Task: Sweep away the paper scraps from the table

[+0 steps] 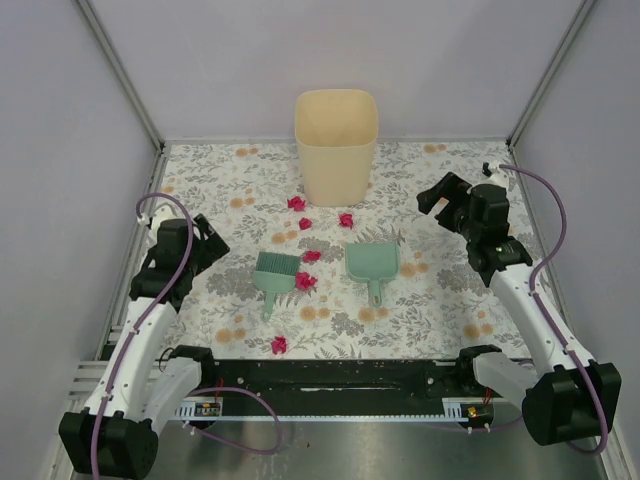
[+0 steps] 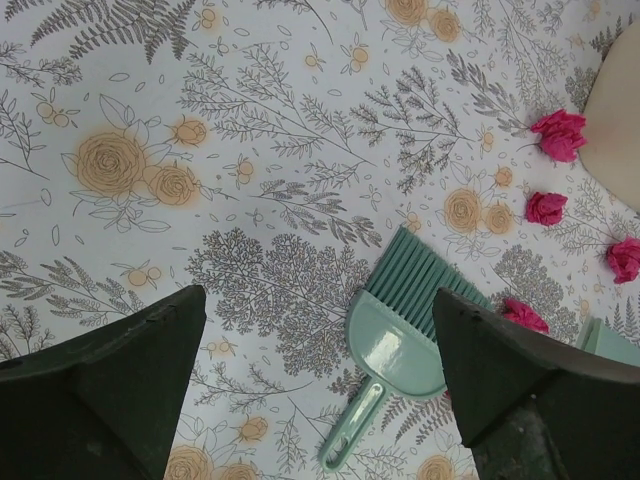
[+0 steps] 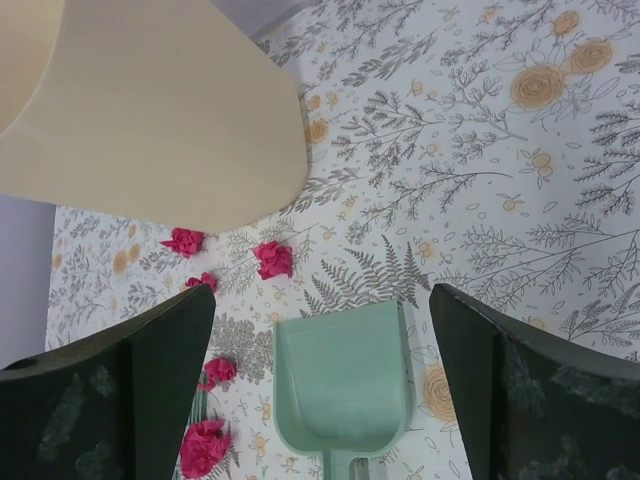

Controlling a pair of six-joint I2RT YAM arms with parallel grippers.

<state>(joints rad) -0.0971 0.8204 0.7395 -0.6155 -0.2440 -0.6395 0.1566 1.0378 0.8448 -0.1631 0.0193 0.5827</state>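
Note:
Several magenta paper scraps lie mid-table: three by the bin, others between the tools, one near the front edge. A green brush lies flat left of a green dustpan. My left gripper is open and empty, hovering left of the brush; scraps show beyond it. My right gripper is open and empty, raised right of the dustpan, with scraps in view.
A beige bin stands at the back centre; it fills the upper left of the right wrist view. Metal rails frame the cloth, with grey walls beyond. A black bar runs along the front edge.

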